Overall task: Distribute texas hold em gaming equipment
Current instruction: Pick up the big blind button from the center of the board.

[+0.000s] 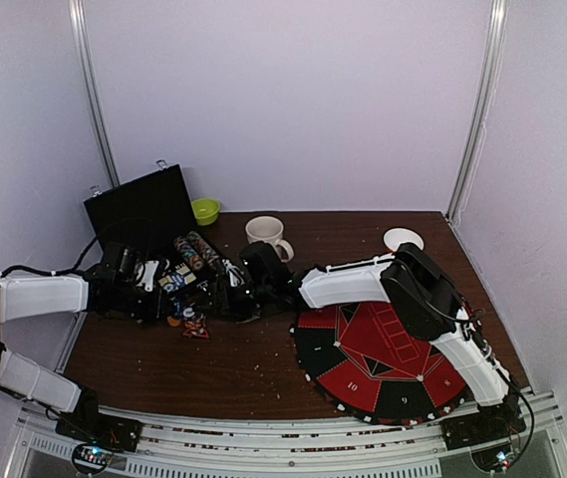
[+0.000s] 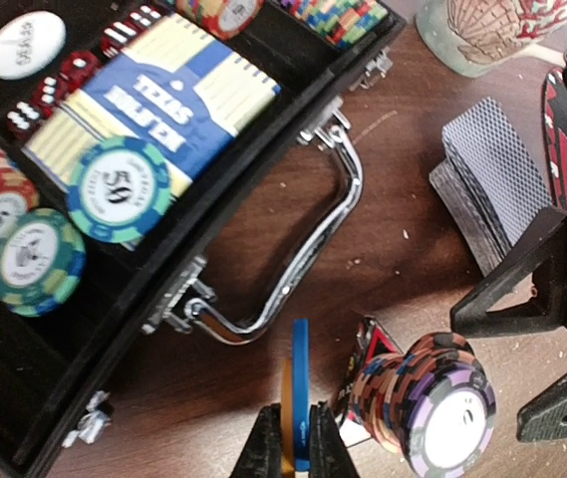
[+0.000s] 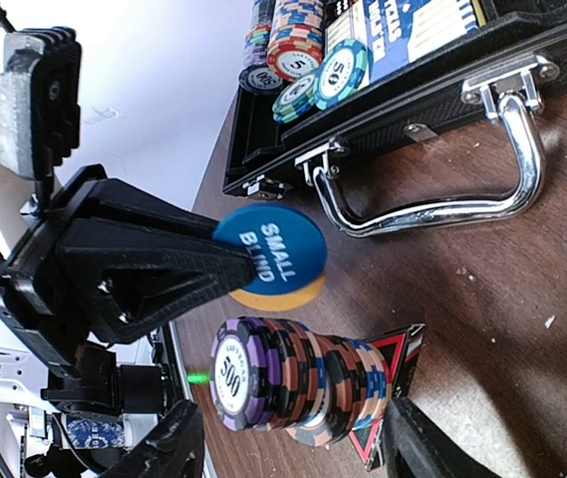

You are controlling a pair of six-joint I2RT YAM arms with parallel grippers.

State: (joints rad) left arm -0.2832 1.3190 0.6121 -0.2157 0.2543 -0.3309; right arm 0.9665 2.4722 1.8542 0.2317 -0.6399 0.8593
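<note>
The left tool [image 2: 298,450] is pinched tight on the thin edges of a smooth round blue plastic button disc [image 3: 273,249] and an orange disc [image 3: 263,297] behind it, above the brown wooden desk [image 2: 413,259], while the right tool [image 3: 293,408] stands spread around a ridged stack of striped poker chips [image 3: 298,383] near the black case's curved chrome handle [image 2: 293,269].

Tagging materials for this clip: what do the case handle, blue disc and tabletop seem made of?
Case handle: polished, chrome-like metal; bright mirror glints. Blue disc: probably matte plastic; flat colour, printed lettering. Tabletop: dark wood or laminate; grain streaks.
</note>
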